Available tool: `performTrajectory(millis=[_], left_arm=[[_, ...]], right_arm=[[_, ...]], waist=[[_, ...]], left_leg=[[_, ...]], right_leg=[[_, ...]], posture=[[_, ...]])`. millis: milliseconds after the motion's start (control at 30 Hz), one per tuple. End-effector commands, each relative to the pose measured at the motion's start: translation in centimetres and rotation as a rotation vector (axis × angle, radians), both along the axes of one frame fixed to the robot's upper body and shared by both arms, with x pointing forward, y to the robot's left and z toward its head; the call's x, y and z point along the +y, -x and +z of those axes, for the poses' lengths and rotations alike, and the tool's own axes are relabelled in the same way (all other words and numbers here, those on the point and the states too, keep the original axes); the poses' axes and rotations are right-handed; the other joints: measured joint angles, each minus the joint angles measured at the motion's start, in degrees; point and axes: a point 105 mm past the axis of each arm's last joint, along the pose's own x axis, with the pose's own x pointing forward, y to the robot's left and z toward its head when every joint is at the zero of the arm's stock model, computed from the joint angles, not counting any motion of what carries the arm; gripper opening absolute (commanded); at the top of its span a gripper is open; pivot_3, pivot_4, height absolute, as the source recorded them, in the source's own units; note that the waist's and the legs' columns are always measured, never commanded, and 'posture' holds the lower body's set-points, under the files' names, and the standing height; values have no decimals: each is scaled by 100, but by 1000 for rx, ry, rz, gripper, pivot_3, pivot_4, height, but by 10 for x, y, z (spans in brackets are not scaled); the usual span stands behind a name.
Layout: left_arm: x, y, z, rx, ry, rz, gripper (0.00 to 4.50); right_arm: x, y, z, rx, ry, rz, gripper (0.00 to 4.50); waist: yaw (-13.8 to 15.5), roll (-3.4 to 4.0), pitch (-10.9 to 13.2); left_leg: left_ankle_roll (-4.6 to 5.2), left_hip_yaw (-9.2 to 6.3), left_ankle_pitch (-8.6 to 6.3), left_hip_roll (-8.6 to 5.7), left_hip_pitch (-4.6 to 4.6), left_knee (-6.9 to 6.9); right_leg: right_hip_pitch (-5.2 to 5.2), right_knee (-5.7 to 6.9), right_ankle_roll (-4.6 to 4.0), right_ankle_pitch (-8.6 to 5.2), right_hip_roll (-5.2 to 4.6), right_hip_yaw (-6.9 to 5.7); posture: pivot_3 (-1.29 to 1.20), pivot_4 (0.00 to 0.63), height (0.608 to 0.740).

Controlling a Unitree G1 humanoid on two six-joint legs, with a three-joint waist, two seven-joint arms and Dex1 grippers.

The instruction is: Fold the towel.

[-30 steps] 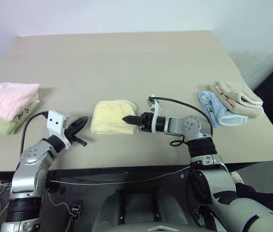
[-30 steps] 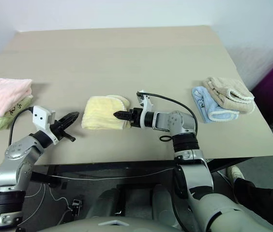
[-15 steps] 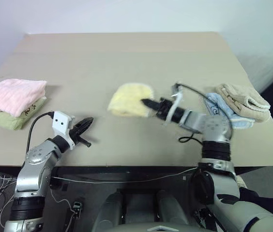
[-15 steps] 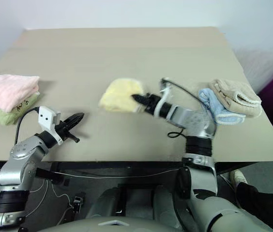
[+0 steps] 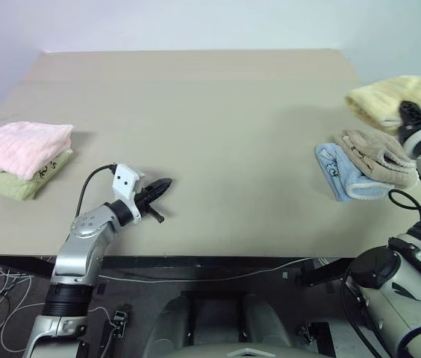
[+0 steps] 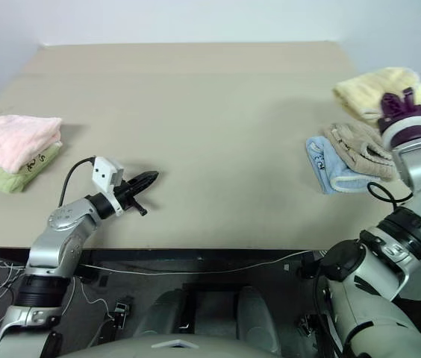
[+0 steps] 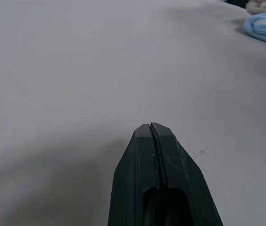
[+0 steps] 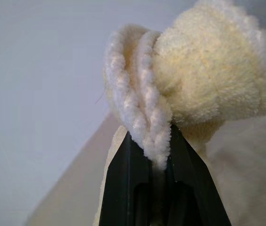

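We carry the folded towel (image 5: 390, 99) clamped in our right fingers (image 8: 159, 155), aloft above the beige-and-blue stack (image 5: 363, 160) — next, lower it on top and release. Left fingers (image 7: 153, 134) pressed together, empty, over the tabletop (image 5: 233, 127).

Folded pale yellow towel (image 5: 387, 101) pinched in right gripper (image 5: 418, 112) above beige towel (image 5: 378, 155) on blue towel (image 5: 341, 172), left gripper (image 5: 160, 185) closed over table (image 5: 218, 127)

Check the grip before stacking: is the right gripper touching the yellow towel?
Touching. The right wrist view shows the right gripper pinching the folded yellow towel.
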Motion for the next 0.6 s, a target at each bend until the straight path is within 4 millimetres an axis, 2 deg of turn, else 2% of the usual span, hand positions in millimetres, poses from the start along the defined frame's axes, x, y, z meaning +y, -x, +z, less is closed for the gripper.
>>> performTrajectory(millis=[33,100,233,467,600], left_arm=[[-7,-1,7,-40,-2,-30,0],[-8,-1,6,-41,-2,-34,0],[-7,0,3,-36,-2,-34,0],[-7,2,-1,-30,-4,-28,0],[-6,3,-3,-25,-8,-25,0]], right_arm=[[-10,11,-14,81,-58,-59,19],[-6,15,-32,164,-86,-55,19],[-4,19,-49,242,-129,-83,19],[-2,20,-57,291,-170,-89,19],[-3,20,-46,235,-187,-97,1232]], waist=[[9,0,0],[16,0,-1],[11,5,0],[14,6,-1],[14,6,-1]], left_leg=[[0,2,0,0,0,0],[1,1,0,1,0,0],[1,3,1,1,0,1],[2,3,1,0,1,2],[2,3,1,0,1,2]], right_leg=[[0,0,0,0,-1,1],[2,0,0,0,-1,0],[2,1,0,0,-1,2],[4,1,0,0,5,0],[4,1,0,0,7,0]], posture=[[0,150,740],[0,150,740],[0,150,740],[0,150,740],[0,150,740]])
